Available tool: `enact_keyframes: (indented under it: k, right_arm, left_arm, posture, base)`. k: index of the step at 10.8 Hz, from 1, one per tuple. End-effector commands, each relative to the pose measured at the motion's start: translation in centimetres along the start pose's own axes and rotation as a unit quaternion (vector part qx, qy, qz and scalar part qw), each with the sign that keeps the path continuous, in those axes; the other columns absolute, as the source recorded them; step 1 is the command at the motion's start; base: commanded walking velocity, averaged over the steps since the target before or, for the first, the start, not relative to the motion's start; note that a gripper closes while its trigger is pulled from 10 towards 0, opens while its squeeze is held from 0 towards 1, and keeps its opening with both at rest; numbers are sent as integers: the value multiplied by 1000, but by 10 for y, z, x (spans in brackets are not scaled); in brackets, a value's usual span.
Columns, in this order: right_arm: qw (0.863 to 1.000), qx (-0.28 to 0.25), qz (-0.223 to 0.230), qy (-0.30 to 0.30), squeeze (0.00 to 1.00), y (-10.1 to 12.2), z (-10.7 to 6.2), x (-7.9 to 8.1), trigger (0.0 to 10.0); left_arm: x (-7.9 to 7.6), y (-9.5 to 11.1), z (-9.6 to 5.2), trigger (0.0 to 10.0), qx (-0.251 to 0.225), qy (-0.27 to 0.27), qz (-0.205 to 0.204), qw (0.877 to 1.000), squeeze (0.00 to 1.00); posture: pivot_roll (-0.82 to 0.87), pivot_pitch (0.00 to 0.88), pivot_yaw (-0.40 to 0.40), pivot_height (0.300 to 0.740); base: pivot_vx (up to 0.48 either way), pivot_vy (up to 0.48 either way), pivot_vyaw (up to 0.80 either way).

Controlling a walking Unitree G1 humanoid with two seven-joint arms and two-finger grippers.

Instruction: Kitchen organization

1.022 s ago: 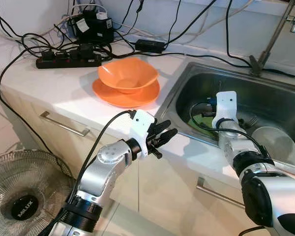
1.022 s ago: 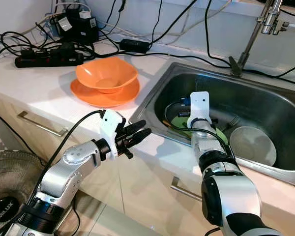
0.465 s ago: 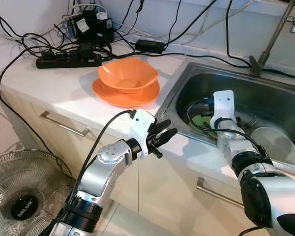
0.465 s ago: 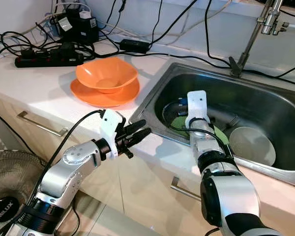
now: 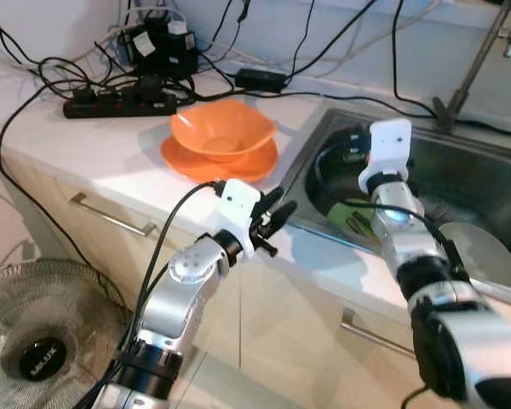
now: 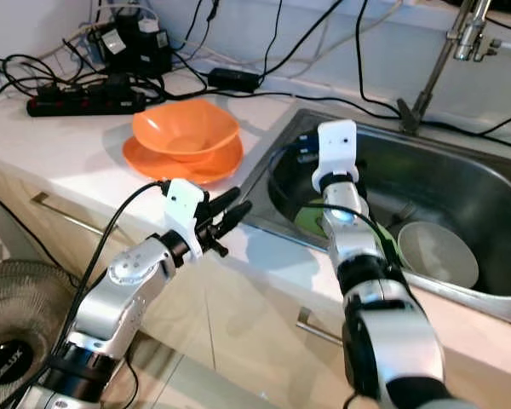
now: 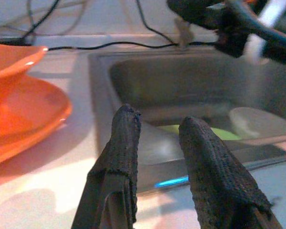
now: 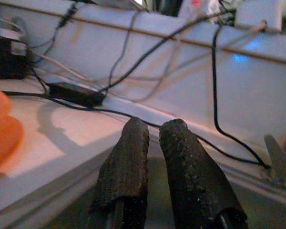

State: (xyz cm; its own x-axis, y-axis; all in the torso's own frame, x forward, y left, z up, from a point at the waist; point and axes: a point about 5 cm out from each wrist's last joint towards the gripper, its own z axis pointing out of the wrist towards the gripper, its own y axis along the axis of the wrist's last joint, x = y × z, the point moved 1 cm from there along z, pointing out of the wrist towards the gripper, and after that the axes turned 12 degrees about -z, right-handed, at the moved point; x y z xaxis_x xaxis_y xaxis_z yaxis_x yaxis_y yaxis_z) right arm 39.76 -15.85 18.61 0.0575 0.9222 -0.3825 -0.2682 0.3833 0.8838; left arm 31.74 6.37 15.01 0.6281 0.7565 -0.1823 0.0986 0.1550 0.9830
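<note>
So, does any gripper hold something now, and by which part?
Nothing is held. The left gripper is open over the counter edge; the right gripper, above the sink, is nearly closed and empty.

A bowl (image 5: 222, 130) sits on a plate (image 5: 206, 166), left of the sink (image 5: 481, 183).

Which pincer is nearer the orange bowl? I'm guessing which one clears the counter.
Left. The left pincer hovers just off the counter edge below the orange bowl; the right pincer is over the steel sink, farther away.
</note>
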Motion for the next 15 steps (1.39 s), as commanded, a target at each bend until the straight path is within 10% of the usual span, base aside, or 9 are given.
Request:
enact_keyframes:
  k: [1,8,13,14,15]
  right_arm:
    - [1000,-20,4,16,0,-2,-8,2,10000]
    - [989,-98,34,110,0,2,-59,16,10000]
    - [991,-44,85,93,0,-8,-67,43,10000]
    - [991,-42,86,91,0,-7,-66,44,10000]
    - [992,-42,88,85,0,-6,-64,43,10000]
  left_arm:
    - [8,4,-2,10000,-11,22,18,1000,0]
    - [16,2,-14,10000,-26,50,62,997,0]
    - [47,57,-14,10000,-22,93,322,942,0]
    - [59,67,-13,10000,-13,94,338,936,1000]
    - [70,72,-11,10000,7,99,359,928,1000]
  posture:
    - [180,0,-30,740]
    - [160,1,-17,740]
    - [206,21,-18,740]
    - [205,20,-14,740]
    - [203,18,-10,740]
  base:
    - [0,0,0]
    - [0,0,0]
    - [0,0,0]
    - [0,0,0]
    - [0,0,0]
